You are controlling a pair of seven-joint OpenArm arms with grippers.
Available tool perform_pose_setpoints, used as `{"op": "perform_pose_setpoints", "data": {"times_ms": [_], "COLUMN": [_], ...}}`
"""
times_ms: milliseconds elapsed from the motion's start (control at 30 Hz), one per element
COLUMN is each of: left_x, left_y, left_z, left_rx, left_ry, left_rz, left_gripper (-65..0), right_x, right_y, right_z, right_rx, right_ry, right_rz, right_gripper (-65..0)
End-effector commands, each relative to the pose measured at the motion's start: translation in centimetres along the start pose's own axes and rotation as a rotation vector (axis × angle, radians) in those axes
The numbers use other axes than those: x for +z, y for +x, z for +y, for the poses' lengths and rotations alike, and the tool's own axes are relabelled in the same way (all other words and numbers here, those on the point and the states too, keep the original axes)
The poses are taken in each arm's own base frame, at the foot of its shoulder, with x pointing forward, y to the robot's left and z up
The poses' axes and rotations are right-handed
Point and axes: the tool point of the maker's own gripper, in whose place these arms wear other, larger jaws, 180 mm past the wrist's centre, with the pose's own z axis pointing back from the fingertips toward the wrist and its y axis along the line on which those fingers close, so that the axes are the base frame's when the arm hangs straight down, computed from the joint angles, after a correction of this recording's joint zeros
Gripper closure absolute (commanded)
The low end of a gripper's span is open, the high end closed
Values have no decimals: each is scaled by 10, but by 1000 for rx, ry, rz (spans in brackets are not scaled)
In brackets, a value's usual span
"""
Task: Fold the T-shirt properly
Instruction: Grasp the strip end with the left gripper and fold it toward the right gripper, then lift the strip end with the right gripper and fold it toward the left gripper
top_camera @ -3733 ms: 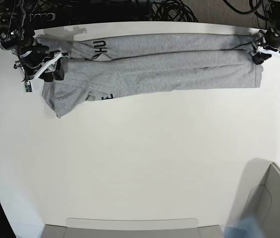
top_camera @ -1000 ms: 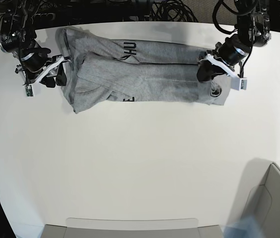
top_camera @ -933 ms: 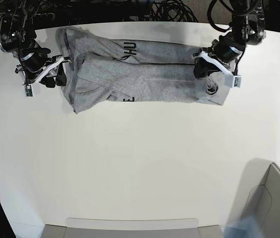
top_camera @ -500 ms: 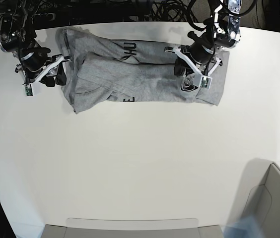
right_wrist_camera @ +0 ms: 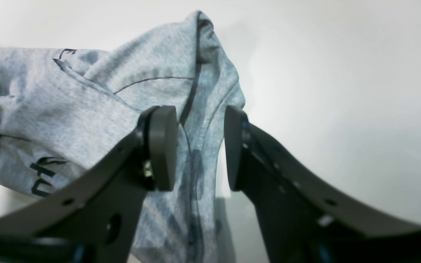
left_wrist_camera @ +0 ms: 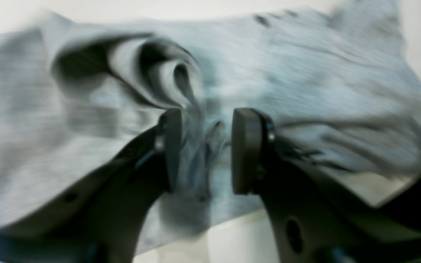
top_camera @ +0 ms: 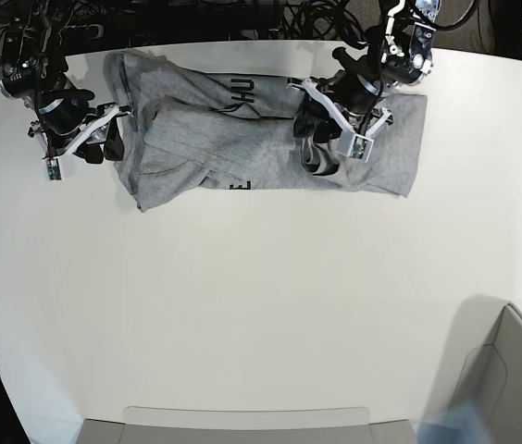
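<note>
White bench: the T-shirt is spread along its far edge. Fabric is bunched between the left gripper's parted jaws; the right gripper is held spread over the shirt's end.

Only pieces of the black lettering on the T-shirt could be read. In the base view the letters "HU" stood sideways on the upper fold, close to the shirt's far edge, and one "E" showed at its near edge. In the right wrist view a few black strokes lay on the cloth, but they were too partial to read.
</note>
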Motion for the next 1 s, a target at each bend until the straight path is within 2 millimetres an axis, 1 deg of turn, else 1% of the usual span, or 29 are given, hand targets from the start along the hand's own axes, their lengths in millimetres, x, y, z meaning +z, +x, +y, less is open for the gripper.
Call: {"op": "perform_pose_setpoints", "data": {"times_ms": [0, 67, 133, 233, 300, 400, 467, 500, 567, 633, 700, 767, 800, 867, 967], "left_x": [5, 11, 21, 29, 31, 25, 20, 18, 16, 16, 17, 17, 17, 16, 15], "left_y": [23, 37, 50, 54, 52, 32, 15, 11, 7, 6, 6, 6, 6, 5, 5], "left_z": [-2, -3, 15, 37, 48, 56, 61, 62, 64, 65, 67, 68, 68, 65, 64], "left_rx": [-13, -20, -16, -3, 0, 18, 36, 42, 51, 51, 54, 53, 53, 51, 52], "left_ry": [-5, 1, 54, 116, 144, 159, 164, 165, 167, 168, 174, 176, 176, 168, 167], "left_rz": [-85, -144, -191, -210, -199, -115, -44, -28, -19, -18, -19, -19, -17, -12, -13], "left_gripper": [-169, -118, -65, 0, 0, 0, 0, 0, 0, 0, 0, 0, 0, 0, 0], "right_x": [3, 3, 3, 4, 4, 8, 10, 11, 13, 20, 31, 37, 38, 37, 28], "right_y": [12, 12, 12, 13, 14, 21, 24, 26, 34, 42, 48, 52, 49, 40, 19], "right_z": [0, 0, 0, -1, -1, 2, 3, 2, 3, 4, 7, 11, 10, 1, -11], "right_rx": [20, 20, 20, 19, 18, 33, 37, 35, 0, -82, -173, -214, -223, -240, -296], "right_ry": [3, 3, 2, -1, -2, 0, 1, -3, 17, 61, 132, 210, 234, 246, 258], "right_rz": [-40, -40, -40, -45, -49, -70, -83, -89, -140, -205, -249, -271, -264, -238, -188], "right_gripper": [-221, -221, -221, -221, -221, -221, -221, -221, -221, -221, -224, -236, -251, -291, -318]}}
